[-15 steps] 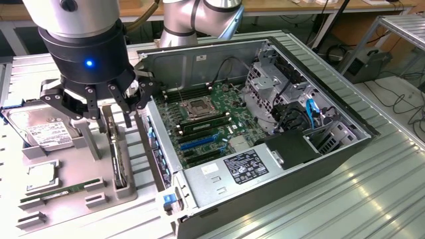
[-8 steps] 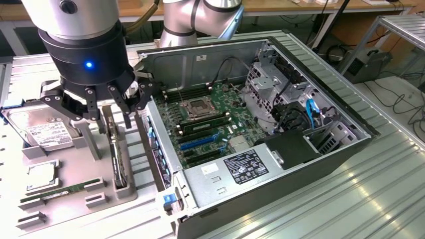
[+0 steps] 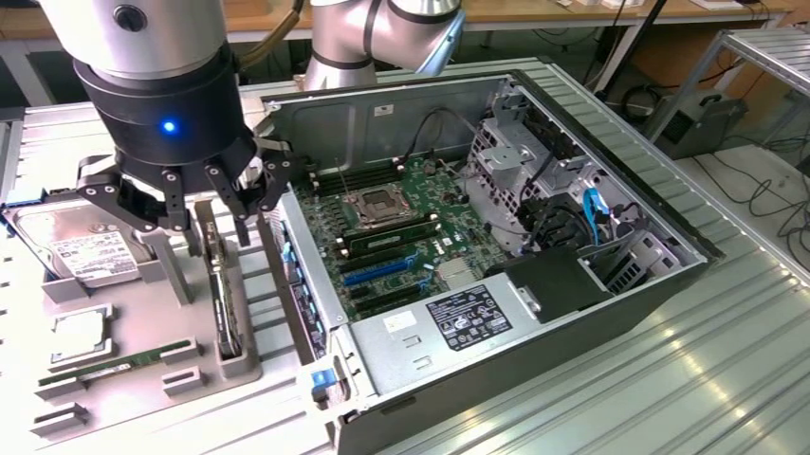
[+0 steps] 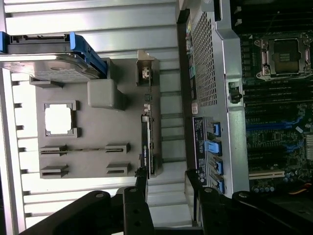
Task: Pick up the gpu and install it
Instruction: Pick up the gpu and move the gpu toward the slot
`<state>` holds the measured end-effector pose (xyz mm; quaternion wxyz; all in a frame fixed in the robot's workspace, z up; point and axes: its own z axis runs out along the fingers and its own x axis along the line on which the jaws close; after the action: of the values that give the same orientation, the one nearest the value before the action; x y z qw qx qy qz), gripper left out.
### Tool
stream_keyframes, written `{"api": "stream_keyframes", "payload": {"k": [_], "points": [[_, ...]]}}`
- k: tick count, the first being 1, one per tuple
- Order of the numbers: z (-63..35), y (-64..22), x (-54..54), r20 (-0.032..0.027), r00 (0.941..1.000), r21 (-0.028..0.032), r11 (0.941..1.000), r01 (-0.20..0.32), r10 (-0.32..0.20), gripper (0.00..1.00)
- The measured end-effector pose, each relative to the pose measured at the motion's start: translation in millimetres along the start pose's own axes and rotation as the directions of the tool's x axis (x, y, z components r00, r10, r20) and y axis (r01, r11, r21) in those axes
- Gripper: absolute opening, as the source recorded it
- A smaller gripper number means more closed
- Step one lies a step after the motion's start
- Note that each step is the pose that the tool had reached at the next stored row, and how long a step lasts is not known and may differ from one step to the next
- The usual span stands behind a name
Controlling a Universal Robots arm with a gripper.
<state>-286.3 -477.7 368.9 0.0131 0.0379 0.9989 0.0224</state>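
Hand point(image 3: 196, 213), open and empty, hangs over the edge-standing gpu point(image 3: 226, 299), whose silver bracket point(image 4: 145, 73) the wrist view reveals.

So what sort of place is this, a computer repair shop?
More likely a robotics lab or test workshop. A robot arm hangs beside an open computer case on a ribbed metal table. Loose parts sit in a grey holder tray, and workbenches with cables stand behind.

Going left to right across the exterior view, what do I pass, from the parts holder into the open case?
hard drive → gpu, standing on edge → processor socket → blue cable
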Motion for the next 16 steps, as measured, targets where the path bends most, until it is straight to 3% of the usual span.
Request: {"api": "stream_keyframes", "payload": {"k": [16], "points": [[5.4,-0.7,7.2,0.0,1.0,0.0001,1.0,0.0,0.0,0.44]]}}
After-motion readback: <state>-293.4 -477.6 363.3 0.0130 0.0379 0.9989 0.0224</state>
